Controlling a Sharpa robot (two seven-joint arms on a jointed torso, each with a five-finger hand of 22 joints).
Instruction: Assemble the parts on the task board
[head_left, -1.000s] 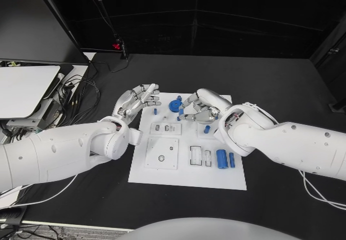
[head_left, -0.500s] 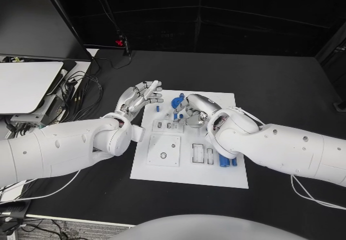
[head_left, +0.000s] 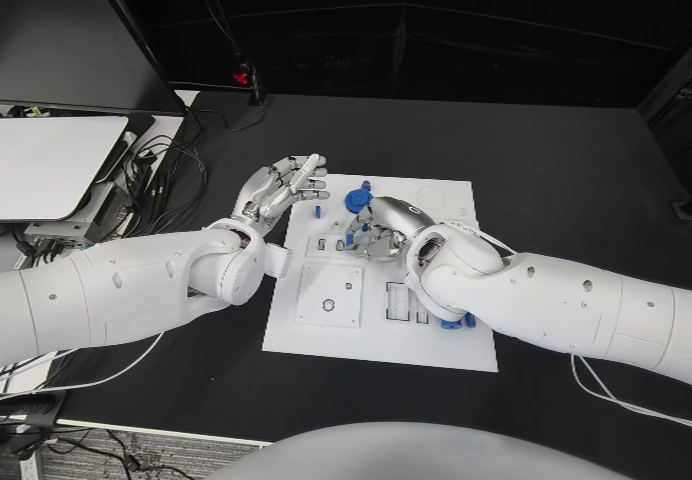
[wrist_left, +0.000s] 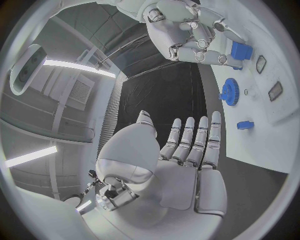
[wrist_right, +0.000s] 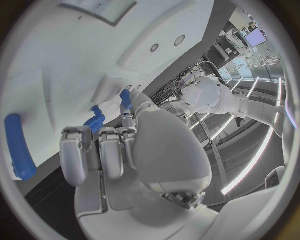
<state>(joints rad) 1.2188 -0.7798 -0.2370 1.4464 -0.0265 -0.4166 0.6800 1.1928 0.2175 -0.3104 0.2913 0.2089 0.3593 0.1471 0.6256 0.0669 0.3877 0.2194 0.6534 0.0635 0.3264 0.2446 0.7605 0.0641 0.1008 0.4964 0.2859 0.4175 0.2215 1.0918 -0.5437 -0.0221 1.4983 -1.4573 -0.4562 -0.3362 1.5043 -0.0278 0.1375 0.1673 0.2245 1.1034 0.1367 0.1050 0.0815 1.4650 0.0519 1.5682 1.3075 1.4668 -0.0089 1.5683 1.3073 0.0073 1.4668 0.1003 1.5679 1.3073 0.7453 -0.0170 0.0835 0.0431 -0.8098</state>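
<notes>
1. right now your right hand (head_left: 378, 228) sits over the far middle of the task board (head_left: 433, 345), fingers curled in tight beside the blue gear (head_left: 353, 207). from above you cannot tell if anything is pinched inside.
2. your left hand (head_left: 278, 190) hovers at the board's far left edge, fingers straight and apart, holding nothing.
3. the likely trouble, in my judgement: the curled right hand is crowded among the small blue parts, so a sideways move could knock the gear or a peg out of place.
4. the left hand is close to the right one; if you bring both in together, the fingers may collide over the gear.
5. the left wrist view gives you what the head view hides: the right hand (wrist_left: 194, 30) seen from the side, fingertips curled around a small blue block (wrist_left: 240, 50), apparently gripping it, with the gear (wrist_left: 230, 91) and another small blue piece (wrist_left: 245, 124) lying free on the board.
6. the right wrist view shows a long blue cylinder (wrist_right: 17, 145) lying on the board, and blue pieces just past the curled fingers (wrist_right: 100, 150).
</notes>
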